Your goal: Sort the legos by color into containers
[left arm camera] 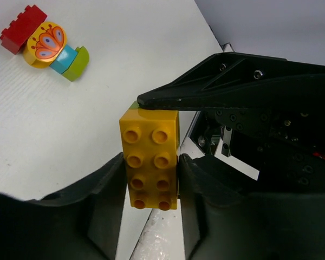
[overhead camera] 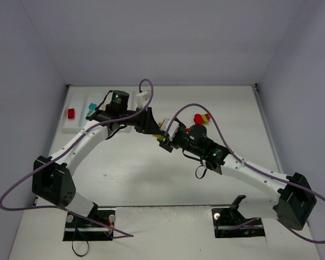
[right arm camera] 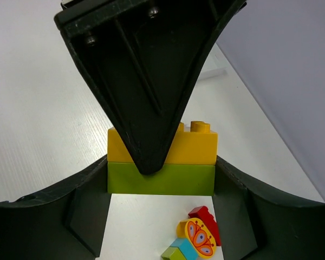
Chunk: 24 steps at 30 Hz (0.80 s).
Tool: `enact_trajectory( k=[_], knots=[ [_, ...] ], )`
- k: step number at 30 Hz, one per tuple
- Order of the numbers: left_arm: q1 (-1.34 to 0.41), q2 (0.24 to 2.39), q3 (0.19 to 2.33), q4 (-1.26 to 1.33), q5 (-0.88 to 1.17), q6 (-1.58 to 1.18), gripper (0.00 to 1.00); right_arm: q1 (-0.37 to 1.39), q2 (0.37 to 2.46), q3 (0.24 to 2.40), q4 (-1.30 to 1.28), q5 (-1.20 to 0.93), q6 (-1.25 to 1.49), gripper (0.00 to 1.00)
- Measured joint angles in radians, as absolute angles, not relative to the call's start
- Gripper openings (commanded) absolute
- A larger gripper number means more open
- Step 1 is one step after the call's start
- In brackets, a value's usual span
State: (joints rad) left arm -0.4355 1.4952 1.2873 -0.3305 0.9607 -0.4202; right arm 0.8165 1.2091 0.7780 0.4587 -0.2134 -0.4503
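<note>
Up over the middle of the desk [overhead camera: 146, 181], the left pincer [left arm camera: 150, 181] is clamped on the yellow brick [left arm camera: 150, 154] and the right pincer [right arm camera: 161, 183] on the green brick [right arm camera: 187, 181] joined to it, two multicoloured clumps [left arm camera: 46, 44] lying nearby.

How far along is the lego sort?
Done: a red brick and a cyan brick lie in the tray. In hand: left gripper clamps the yellow brick, right gripper the green brick joined to it. Left: both of those, plus the two multicoloured clumps on the table.

A lab test cell: plain grey walls [overhead camera: 151, 38] boxing a white table [overhead camera: 151, 179].
</note>
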Motion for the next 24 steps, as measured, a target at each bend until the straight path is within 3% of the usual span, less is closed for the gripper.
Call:
enact_trajectory(
  k=[2,3,4,7,8,24],
  knots=[
    [-0.439,1.499,1.287,-0.332,0.961,-0.421,0.08,0.817,1.216,0.778,0.459,-0.212,-0.452,0.16],
    [-0.437,1.501,1.287,-0.332,0.962,-0.427,0.05,0.817,1.216,0.778,0.46,-0.209,-0.458,0.2],
    [-0.436,1.504,1.287,-0.332,0.966,-0.432,0.02,0.816,1.219,0.778,0.461,-0.209,-0.46,0.36],
    [-0.437,1.509,1.287,-0.331,0.966,-0.431,0.0,0.812,1.223,0.778,0.46,-0.209,-0.459,0.63],
    [-0.437,1.509,1.287,-0.331,0.967,-0.431,0.0,0.812,1.223,0.778,0.46,-0.209,-0.458,0.66],
    [-0.439,1.509,1.287,-0.321,0.983,-0.421,0.0,0.8,1.213,0.774,0.46,-0.211,-0.449,0.72]
  ],
)
